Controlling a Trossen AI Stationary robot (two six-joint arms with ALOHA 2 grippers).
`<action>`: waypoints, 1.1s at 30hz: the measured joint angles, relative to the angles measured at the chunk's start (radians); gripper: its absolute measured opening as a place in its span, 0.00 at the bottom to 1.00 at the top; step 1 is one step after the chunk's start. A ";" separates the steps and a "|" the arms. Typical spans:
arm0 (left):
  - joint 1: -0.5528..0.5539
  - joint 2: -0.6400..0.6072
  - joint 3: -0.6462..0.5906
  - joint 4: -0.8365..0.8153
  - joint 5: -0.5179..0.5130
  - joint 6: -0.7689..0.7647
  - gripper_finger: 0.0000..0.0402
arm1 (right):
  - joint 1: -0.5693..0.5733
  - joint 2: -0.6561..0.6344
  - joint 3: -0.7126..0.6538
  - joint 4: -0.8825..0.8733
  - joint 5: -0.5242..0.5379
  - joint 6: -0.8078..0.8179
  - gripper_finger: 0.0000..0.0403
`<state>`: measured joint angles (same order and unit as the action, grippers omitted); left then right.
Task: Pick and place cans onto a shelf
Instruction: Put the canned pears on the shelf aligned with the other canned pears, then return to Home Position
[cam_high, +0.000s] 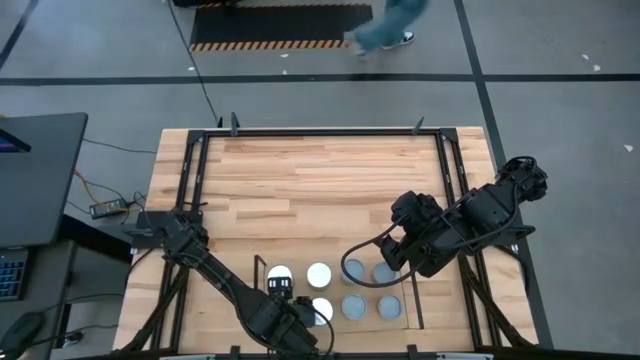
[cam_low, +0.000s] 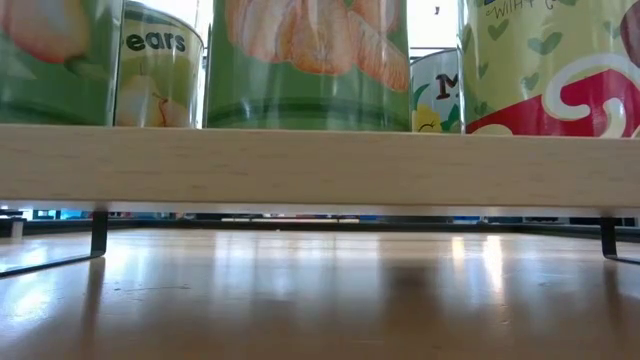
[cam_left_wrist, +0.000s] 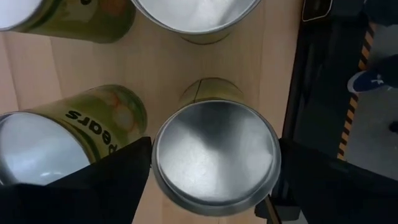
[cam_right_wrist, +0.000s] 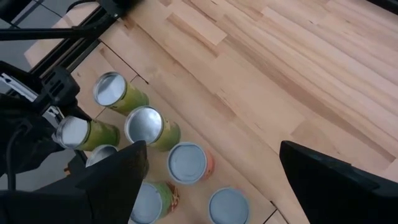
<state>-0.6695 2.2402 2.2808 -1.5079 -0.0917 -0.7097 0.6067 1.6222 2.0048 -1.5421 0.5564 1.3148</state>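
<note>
Cans (cam_high: 350, 290) sit bunched on the shelf (cam_high: 425, 300) at the near edge of the wooden table (cam_high: 320, 180), inside the thin black rods. From above, two rows show: bright white tops toward the left, dull grey-blue tops toward the right. The low view looks straight at their printed labels over the pale front board, pears on one, orange segments on another.

Left gripper (cam_high: 292, 322) is down at the near-left end of the cluster, right over a white-topped can (cam_left_wrist: 214, 155). Its wrist camera looks straight down on that silver lid, one dark finger (cam_left_wrist: 118, 180) on each side of it, jaws spread wide; whether the pads touch the sides cannot be told. A pears can (cam_left_wrist: 68, 137) stands just beside it, and two more cans stand farther on.

Right gripper (cam_high: 395, 262) hangs above the far-right part of the cluster, over the grey-topped cans, fingers (cam_right_wrist: 118, 171) spread wide and holding nothing. Its camera sees the cans below and the bare boards beyond.

A person's legs (cam_high: 390, 25) cross the floor past the far end of the table.
</note>
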 joint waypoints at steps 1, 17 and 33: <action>0.000 0.000 0.000 0.000 0.000 0.000 0.88 | 0.000 0.000 0.000 0.000 0.000 0.000 0.93; 0.001 -0.003 0.020 -0.020 0.003 0.012 0.88 | 0.000 0.000 0.000 0.000 0.001 -0.002 0.93; 0.014 -0.120 0.075 -0.063 -0.223 0.110 0.83 | 0.029 0.000 0.000 0.140 0.222 -0.328 0.93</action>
<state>-0.6558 2.1206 2.3559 -1.5710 -0.3148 -0.6000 0.6357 1.6222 2.0048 -1.4021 0.7780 0.9864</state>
